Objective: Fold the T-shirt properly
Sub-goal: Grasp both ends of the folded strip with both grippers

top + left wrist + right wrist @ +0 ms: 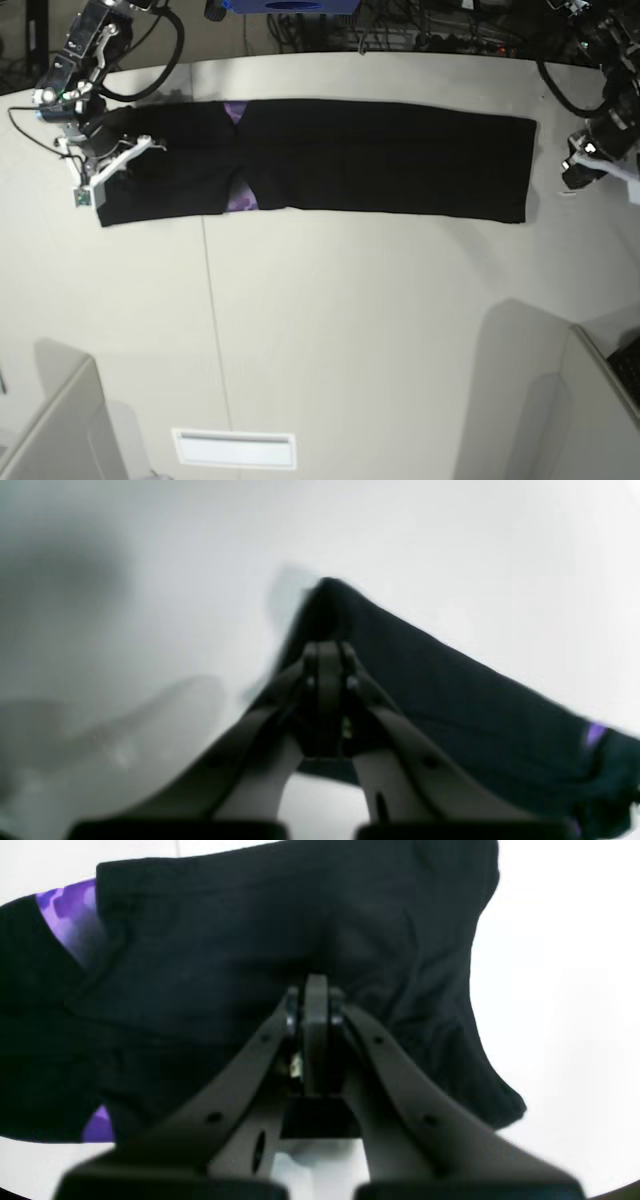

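The black T-shirt (pixel 380 160) lies folded into a long flat strip across the far half of the table, with purple print (pixel 238 200) showing at a fold. My right gripper (pixel 100 170) is over the strip's left end. In the right wrist view the right gripper (pixel 315 985) is shut, tips well above the wrinkled T-shirt (pixel 200 965) cloth. My left gripper (pixel 578 170) hangs just off the strip's right end. In the blurred left wrist view the left gripper (pixel 327 647) has its tips together near a corner of the T-shirt (pixel 450 695). No cloth shows between them.
The white table (pixel 350 320) has a seam line (pixel 207 300) running toward me. Grey panels stand at the near left (pixel 60 430) and near right (pixel 590 400). A white slot plate (pixel 235 448) sits near the front edge. Cables and a blue object (pixel 290 5) line the far edge.
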`<act>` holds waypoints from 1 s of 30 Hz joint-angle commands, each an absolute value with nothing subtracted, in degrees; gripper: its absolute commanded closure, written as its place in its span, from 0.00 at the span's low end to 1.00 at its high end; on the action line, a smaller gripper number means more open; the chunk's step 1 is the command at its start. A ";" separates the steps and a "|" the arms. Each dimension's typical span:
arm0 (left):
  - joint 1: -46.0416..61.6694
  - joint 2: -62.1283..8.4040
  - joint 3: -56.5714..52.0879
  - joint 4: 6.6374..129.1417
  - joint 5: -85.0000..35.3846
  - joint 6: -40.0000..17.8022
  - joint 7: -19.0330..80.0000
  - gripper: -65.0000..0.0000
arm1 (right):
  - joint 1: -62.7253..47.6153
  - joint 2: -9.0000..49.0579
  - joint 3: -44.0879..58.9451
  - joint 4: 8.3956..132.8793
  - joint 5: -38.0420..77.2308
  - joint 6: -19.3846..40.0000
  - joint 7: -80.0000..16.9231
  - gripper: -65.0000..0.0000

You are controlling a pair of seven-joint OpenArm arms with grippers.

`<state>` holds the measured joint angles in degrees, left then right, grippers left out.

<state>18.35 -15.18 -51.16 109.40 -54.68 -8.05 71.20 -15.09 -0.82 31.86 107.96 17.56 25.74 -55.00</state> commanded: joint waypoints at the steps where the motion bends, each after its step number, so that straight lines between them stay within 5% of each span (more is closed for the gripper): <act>1: 18.95 -16.40 -53.23 109.41 -57.89 -9.01 69.14 0.71 | -14.99 -0.40 31.78 108.97 18.51 25.89 -53.67 1.00; 4: 20.09 -17.36 -56.57 105.36 -60.79 -13.23 68.09 0.24 | -15.16 -0.40 31.52 108.97 18.51 25.89 -53.58 1.00; 7: 19.56 -17.89 -56.48 99.38 -60.79 -17.01 68.00 0.00 | -15.16 -0.40 31.52 108.97 18.51 25.89 -53.67 1.00; 11: 17.10 -18.24 -53.67 91.03 -60.53 -20.97 67.91 0.00 | -15.16 -0.40 31.43 108.97 18.51 25.89 -53.67 1.00; 19: 12.26 -18.68 -43.38 86.46 -49.36 -21.14 66.15 0.00 | -15.43 -1.19 31.43 108.97 18.51 25.98 -53.67 1.00; 30: 10.68 -18.42 -33.45 81.36 -48.57 -21.14 66.15 0.03 | -15.25 -1.63 31.43 108.97 18.51 25.98 -53.67 1.00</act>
